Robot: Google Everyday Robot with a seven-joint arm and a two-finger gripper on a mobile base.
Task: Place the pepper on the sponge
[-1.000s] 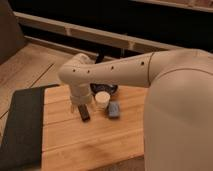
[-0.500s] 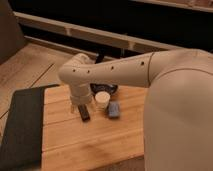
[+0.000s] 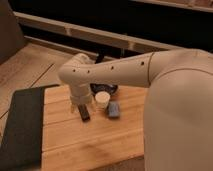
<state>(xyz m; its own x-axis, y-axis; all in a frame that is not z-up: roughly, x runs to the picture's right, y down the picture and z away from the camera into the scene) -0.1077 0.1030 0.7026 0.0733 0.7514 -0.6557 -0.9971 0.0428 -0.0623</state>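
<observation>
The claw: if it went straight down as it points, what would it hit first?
Likely the black bar lying on the wooden table right under the claw; depth is unclear, so it might meet bare wood instead.

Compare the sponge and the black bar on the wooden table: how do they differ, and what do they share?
The sponge is blue-grey; the black bar is black. The sponge is broader, the bar slimmer. The sponge lies picture-right of the white cup, the bar picture-left, close to the gripper. Both lie flat on the wooden table.
</observation>
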